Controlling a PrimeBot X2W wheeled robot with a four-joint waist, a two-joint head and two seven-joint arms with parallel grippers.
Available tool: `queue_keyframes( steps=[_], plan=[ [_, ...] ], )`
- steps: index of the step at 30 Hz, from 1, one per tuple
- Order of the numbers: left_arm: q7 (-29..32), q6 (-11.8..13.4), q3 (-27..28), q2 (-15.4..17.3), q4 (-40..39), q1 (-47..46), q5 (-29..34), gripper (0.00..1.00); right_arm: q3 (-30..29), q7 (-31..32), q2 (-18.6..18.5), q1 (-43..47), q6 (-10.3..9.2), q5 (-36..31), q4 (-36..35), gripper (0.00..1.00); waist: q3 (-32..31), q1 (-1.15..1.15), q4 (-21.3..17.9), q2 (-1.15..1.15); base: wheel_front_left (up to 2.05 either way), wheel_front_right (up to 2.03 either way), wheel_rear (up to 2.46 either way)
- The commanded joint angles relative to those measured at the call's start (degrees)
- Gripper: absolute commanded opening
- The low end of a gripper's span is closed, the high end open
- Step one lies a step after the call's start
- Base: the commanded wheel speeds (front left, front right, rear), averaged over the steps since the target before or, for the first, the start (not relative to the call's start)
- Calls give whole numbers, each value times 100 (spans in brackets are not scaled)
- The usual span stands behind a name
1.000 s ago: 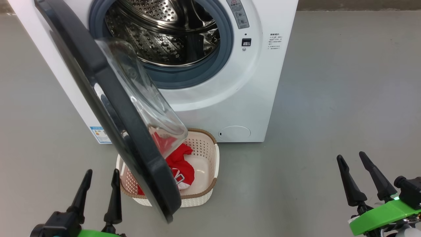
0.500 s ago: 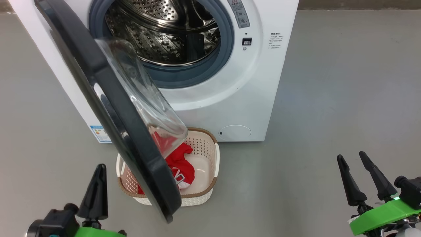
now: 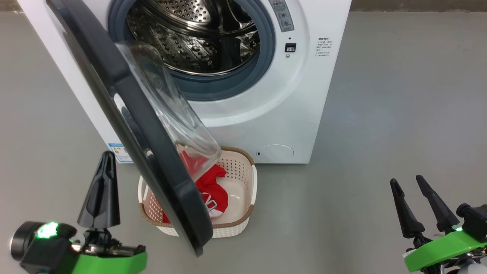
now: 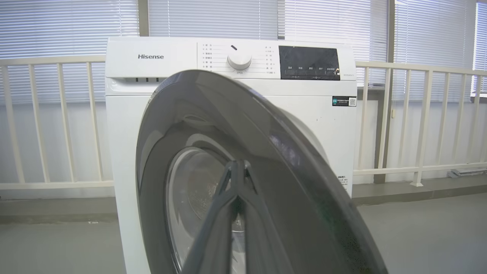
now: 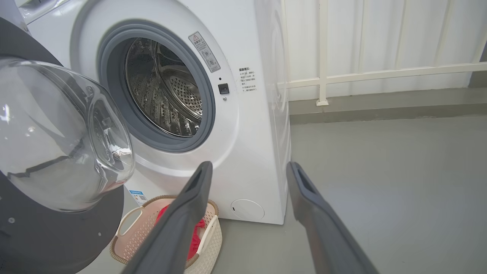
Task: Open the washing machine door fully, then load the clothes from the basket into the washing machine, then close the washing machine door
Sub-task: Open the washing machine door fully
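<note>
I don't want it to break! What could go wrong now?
1. The door hangs half open over the basket, hiding part of the clothes. Reaching in could knock the door or tip the basket.
2. The left gripper, shut, sits by the door's outer face. A push there might swing it toward closing instead.

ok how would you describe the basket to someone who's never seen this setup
Find the big white washing machine with its round door swung open. On the grey floor right at its front, partly beneath that door, sits the basket. It is the small cream perforated tub with a brown woven-look rim, holding red clothes.
</note>
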Motion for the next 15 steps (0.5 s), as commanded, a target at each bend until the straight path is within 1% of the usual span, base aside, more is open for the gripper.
queue_keyframes(
  steps=[1,8,12,15],
  plan=[
    [-29,44,146,88,-243,-236,59,0,107,-70,-84,-52,9,-15,-127,100,-10,0,6,0,0,0,0],
    [-29,-6,-361,88,-1132,-186,240,0,140,-70,-95,-28,9,-3,-121,100,-60,0,20,0,0,0,0],
    [-29,-41,-761,88,-1328,-143,248,0,169,-70,-98,-29,9,12,-120,100,-68,0,18,0,0,0,0],
    [-29,-67,-1129,88,-1249,-96,166,0,188,-70,-94,-40,9,25,-117,100,-63,0,8,0,0,0,0]
  ],
)
